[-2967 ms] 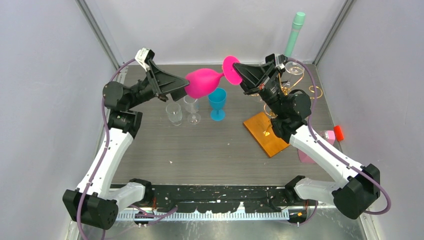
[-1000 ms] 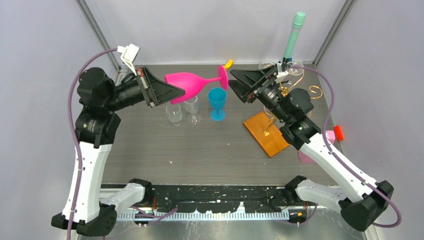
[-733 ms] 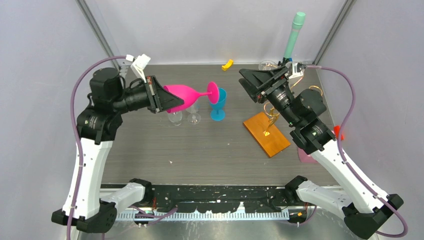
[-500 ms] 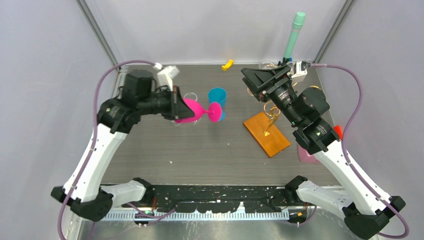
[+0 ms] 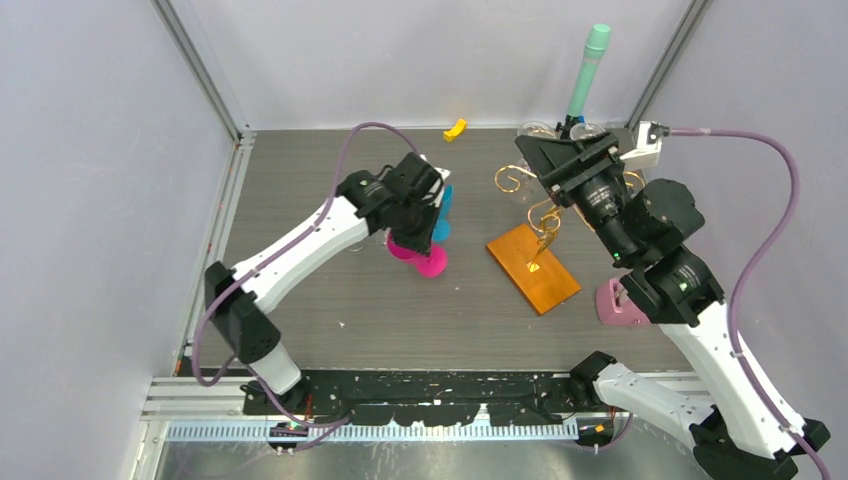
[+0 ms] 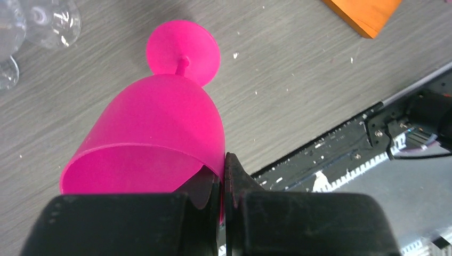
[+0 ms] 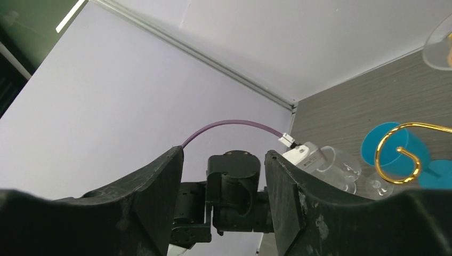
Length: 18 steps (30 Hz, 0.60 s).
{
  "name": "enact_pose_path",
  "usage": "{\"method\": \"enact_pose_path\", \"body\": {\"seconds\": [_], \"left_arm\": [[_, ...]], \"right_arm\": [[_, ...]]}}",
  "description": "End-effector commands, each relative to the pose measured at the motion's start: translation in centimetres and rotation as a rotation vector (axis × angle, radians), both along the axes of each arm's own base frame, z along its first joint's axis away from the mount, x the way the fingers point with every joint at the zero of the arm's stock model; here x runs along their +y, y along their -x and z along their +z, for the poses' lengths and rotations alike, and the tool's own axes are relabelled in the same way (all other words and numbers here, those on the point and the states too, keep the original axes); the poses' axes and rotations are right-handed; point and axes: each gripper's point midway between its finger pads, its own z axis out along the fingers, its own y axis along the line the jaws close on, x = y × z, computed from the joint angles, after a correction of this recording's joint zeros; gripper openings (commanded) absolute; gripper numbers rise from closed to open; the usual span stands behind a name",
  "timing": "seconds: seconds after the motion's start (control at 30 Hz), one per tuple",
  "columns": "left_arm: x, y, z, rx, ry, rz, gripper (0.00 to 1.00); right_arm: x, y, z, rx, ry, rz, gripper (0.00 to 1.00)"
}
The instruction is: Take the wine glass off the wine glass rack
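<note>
The left arm has swung down from a high, level hold at the back left and now reaches over the middle of the table (image 6: 298, 80). The left claw (image 6: 224, 176) is closed tight, pinching the rim of the pink wine glass (image 6: 154, 125) between its two fingers. A second ago the glass lay sideways in the air. It is now tipped foot-down, with the round foot at or just above the table surface; the views do not show whether it touches. Two clear glasses (image 6: 32, 26) stand just beside it on the table, and a blue cup (image 5: 442, 215) stands just behind it.

Further right is the wine glass rack (image 5: 540, 275), with gold curled arms on an orange-brown wooden base. It is well apart from the pink glass. At least one clear glass (image 5: 536, 131) seems to hang upside down at the rack's far side.

Furthest right, the right claw (image 7: 224, 157), which had been at the glass's foot, has pulled back above the rack. Its fingers are spread apart with nothing between them.

Judging by this, the pink glass is already off the rack and the handover is finished. What seems to be left is to stand the glass upright and let go.
</note>
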Motion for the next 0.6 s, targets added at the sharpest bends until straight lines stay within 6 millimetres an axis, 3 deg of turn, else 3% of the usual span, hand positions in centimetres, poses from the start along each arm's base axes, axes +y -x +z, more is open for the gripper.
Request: {"method": "enact_pose_path", "body": {"seconds": [0.0, 0.33, 0.57], "left_arm": [[-1.9, -1.9, 0.3, -0.08, -0.067, -0.015, 0.0], [-4.6, -2.8, -3.4, -0.014, -0.14, -0.03, 0.0], [-5.4, -2.7, -4.5, 0.0, -0.142, -0.051, 0.15]], "right_arm": [[-2.8, 0.9, 0.8, -0.031, 0.022, -0.106, 0.62], [-4.3, 1.9, 0.3, -0.028, 0.036, -0.144, 0.62], [-4.5, 2.0, 0.1, -0.024, 0.037, -0.151, 0.62]]}}
